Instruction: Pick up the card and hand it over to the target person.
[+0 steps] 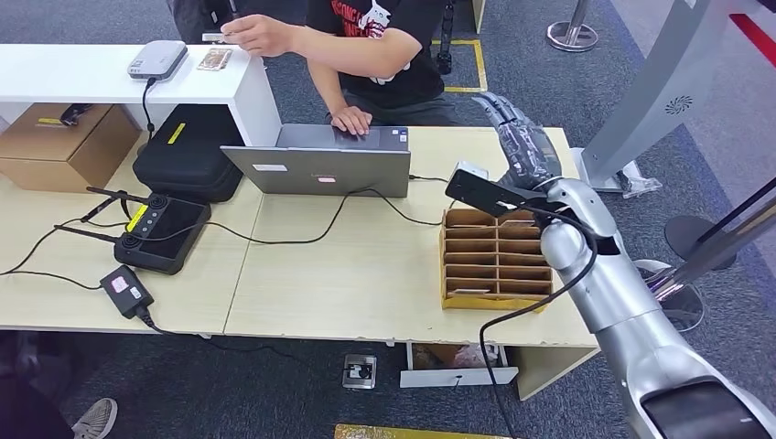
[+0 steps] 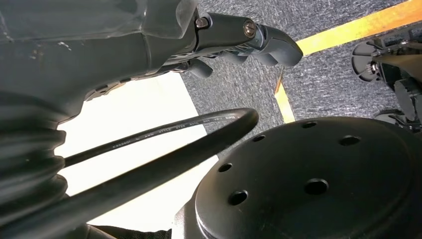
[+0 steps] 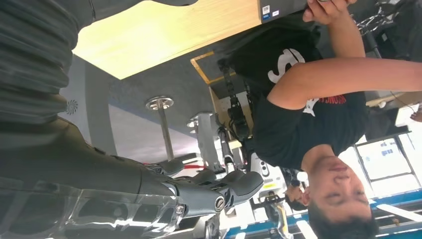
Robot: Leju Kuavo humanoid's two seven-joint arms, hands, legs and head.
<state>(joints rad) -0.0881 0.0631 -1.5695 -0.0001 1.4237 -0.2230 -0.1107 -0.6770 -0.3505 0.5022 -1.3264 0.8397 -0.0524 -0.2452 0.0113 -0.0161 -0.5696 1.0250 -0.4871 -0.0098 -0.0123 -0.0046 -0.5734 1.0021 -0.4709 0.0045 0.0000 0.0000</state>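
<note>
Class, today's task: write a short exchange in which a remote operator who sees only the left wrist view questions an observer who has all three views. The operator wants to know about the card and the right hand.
Operator: I see grey carpet and a yellow line. Where is the card?
Observer: The card lies on the white shelf beside a grey device, close to a person's hand.
Operator: Is the right hand holding anything?
Observer: No. The right hand is raised beyond the slotted wooden box, its fingers extended and empty.
</note>
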